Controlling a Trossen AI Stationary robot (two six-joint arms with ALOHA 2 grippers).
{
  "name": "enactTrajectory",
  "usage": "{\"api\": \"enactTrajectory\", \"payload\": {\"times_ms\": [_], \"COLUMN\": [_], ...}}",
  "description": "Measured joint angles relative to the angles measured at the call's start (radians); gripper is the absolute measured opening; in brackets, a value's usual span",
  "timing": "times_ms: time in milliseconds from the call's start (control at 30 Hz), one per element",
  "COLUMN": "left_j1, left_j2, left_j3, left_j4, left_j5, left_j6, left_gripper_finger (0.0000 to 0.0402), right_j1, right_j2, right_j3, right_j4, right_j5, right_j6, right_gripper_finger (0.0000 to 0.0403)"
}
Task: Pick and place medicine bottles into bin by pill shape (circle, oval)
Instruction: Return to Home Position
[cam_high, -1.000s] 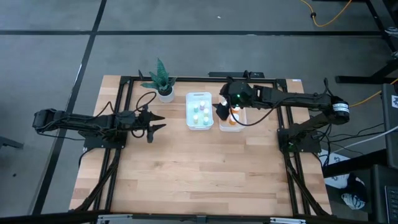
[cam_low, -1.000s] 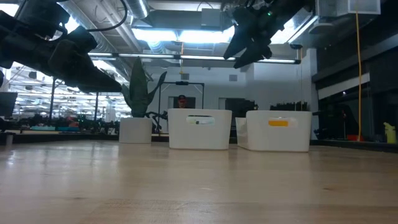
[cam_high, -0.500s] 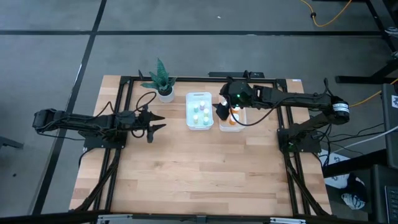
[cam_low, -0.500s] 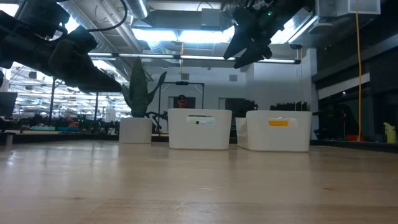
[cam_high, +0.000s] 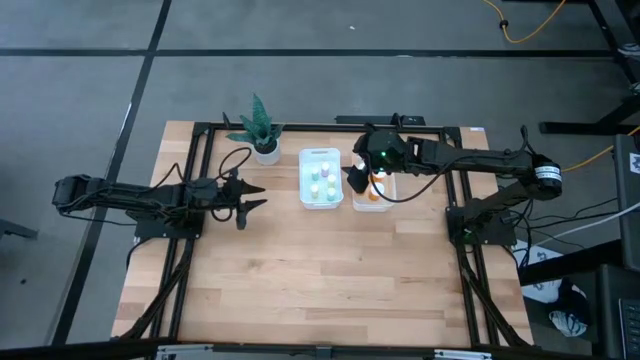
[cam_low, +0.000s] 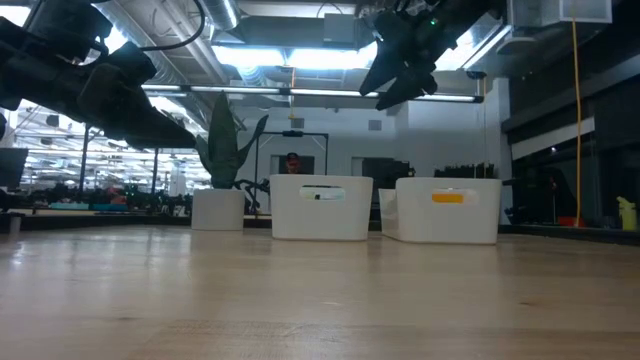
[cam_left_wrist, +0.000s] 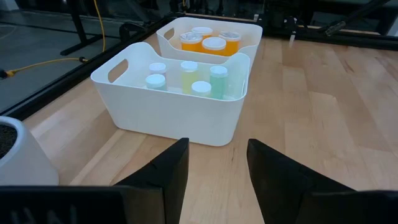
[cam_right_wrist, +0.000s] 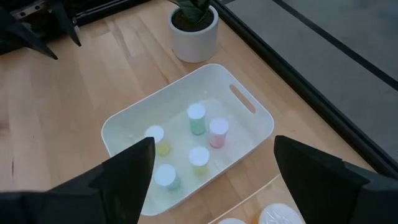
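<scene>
The right gripper (cam_high: 358, 178) hung in the air above the gap where the two white bins meet, near the middle of the worktop's (cam_high: 320, 290) far edge. Its fingers were spread wide and there was nothing between them. In its own wrist view they framed the left bin (cam_high: 321, 151) from above without touching either bin. That height and emptiness fitted an arm with nothing left to carry, about to pull away to its rest pose.

The left gripper (cam_high: 258, 196) waited over the worktop's left side, aimed at the bins but well apart from them. Its fingers were also parted and empty.

In the left bin stood five small bottles (cam_right_wrist: 196, 118) with white caps, pale green, yellowish and pink, all upright and loosely grouped. The right bin (cam_high: 390, 200), just beside it, held four orange bottles (cam_left_wrist: 214, 45), also upright and packed close together. Keeping the two kinds in separate bins looked like the sort by pill shape. No bottle showed outside the bins, so the sorting appeared complete.

A potted plant (cam_high: 262, 130) stood near the far edge to the left of the left bin, out of both arms' way.
</scene>
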Motion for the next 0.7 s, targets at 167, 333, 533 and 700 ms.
{"api": "enactTrajectory", "payload": {"times_ms": [167,333,533,700], "left_j1": [0.000,0.000,0.000,0.000], "left_j2": [0.000,0.000,0.000,0.000], "left_j3": [0.000,0.000,0.000,0.000], "left_j4": [0.000,0.000,0.000,0.000], "left_j5": [0.000,0.000,0.000,0.000], "left_j6": [0.000,0.000,0.000,0.000], "left_gripper_finger": [0.0155,0.0155,0.0155,0.0155], "right_j1": [0.000,0.000,0.027,0.111], "right_j2": [0.000,0.000,-0.063,-0.259], "right_j3": [0.000,0.000,-0.015,-0.137], "right_j4": [0.001,0.015,-0.080,-0.032], "right_j5": [0.000,-0.017,0.036,0.242], "right_j6": [0.006,0.054,-0.029,-0.060], "right_gripper_finger": [0.0330,0.0330,0.0330,0.0330]}}
